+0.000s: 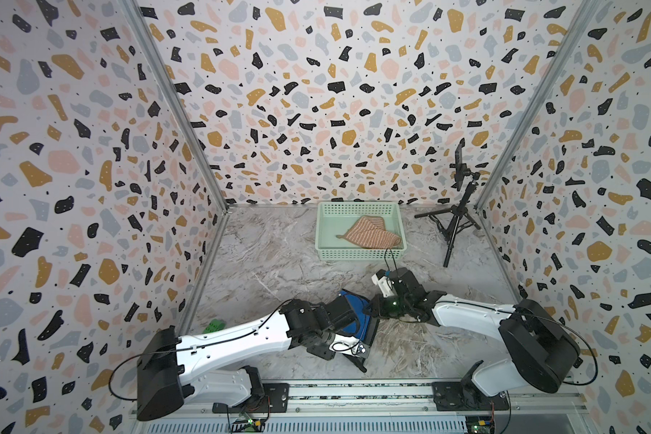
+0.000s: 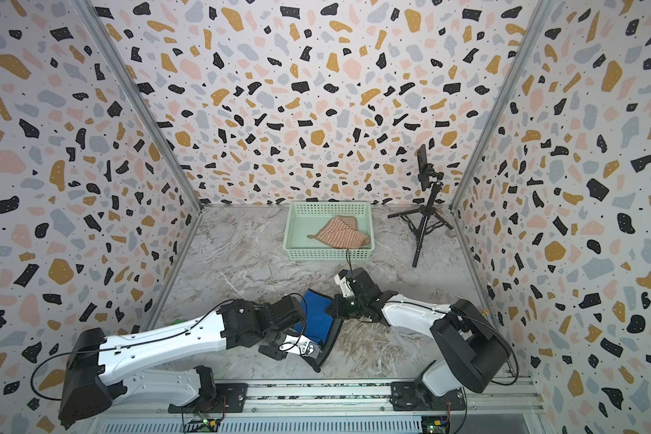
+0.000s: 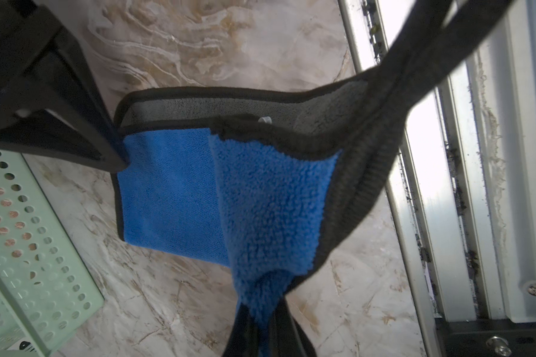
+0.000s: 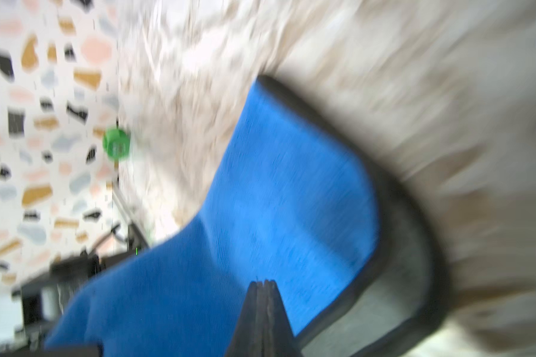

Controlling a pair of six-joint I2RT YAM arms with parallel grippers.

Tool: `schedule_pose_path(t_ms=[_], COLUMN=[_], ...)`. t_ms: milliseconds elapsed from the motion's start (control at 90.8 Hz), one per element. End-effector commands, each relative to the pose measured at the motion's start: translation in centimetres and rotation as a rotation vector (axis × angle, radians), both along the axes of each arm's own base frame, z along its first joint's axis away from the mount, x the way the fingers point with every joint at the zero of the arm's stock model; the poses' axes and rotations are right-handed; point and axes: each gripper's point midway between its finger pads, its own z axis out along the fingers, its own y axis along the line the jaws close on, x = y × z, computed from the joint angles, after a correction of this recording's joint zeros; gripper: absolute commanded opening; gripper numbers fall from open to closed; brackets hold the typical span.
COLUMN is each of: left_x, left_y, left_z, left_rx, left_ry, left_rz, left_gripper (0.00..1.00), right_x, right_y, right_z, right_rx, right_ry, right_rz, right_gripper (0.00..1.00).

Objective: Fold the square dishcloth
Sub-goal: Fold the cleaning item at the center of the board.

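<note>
The square dishcloth is blue with a black border and a grey back. It hangs between my two grippers above the marble table, near the front. My left gripper is shut on a bunched part of it. My right gripper is also shut, its tips pinching the cloth's far edge, as the left wrist view shows. The cloth curls so that its grey back shows along one border.
A pale green basket stands at the back with a striped orange cloth in it. A black tripod stands at the back right. A green block lies by the left wall. A metal rail runs along the front.
</note>
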Motion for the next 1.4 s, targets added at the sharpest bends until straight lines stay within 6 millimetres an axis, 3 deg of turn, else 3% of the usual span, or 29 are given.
schedule_pose_path(t_ms=[0,132,253,319,385,440,506,716,1013,1178,1310,1387], left_x=[1.1,2.1,3.9,5.1,6.2,7.0,7.9,10.2,13.3,15.6,17.2,17.6], left_y=[-0.8,-1.5,-2.8,-3.5,-4.0,-4.4,-4.7,-5.4,-7.3,-7.9,-7.8,-7.6], left_z=[0.8,1.2,1.6,1.6,1.6,1.4,1.2,-0.6,-2.9,-3.6,-2.2,-0.8], left_rx=[-0.014,-0.036,-0.058,-0.064,-0.066,-0.062,-0.060,-0.025,0.002,0.000,-0.029,-0.053], left_ry=[-0.030,-0.048,-0.066,-0.073,-0.080,-0.078,-0.076,-0.062,-0.091,-0.172,-0.244,-0.265], left_rz=[-0.005,-0.003,0.017,0.031,0.042,0.048,0.059,0.084,0.107,0.143,0.182,0.199], left_gripper=[0.00,0.00,0.00,0.00,0.00,0.00,0.00,0.00,0.00,0.37,0.63,0.67], right_x=[0.2,0.0,-0.5,-0.3,0.5,1.3,2.1,3.9,4.2,4.2,4.4,4.4], right_y=[-1.1,-1.9,-2.0,-1.8,-1.5,-1.9,-3.1,-7.4,-9.4,-9.6,-10.6,-11.4], right_z=[-3.1,-6.6,-8.1,-7.1,-4.4,-2.0,-0.8,-1.8,-3.0,-3.2,-2.2,-1.4], right_rx=[-0.108,-0.184,-0.190,-0.138,-0.021,0.017,-0.021,-0.153,-0.236,-0.243,-0.264,-0.281], right_ry=[0.057,0.107,0.148,0.148,0.120,0.054,-0.006,-0.078,-0.127,-0.134,-0.178,-0.212], right_rz=[-0.008,-0.007,0.003,0.002,-0.010,-0.031,-0.062,-0.204,-0.256,-0.260,-0.297,-0.325], right_gripper=[0.00,0.00,0.00,0.00,0.00,0.00,0.00,0.00,0.00,0.00,0.02,0.03])
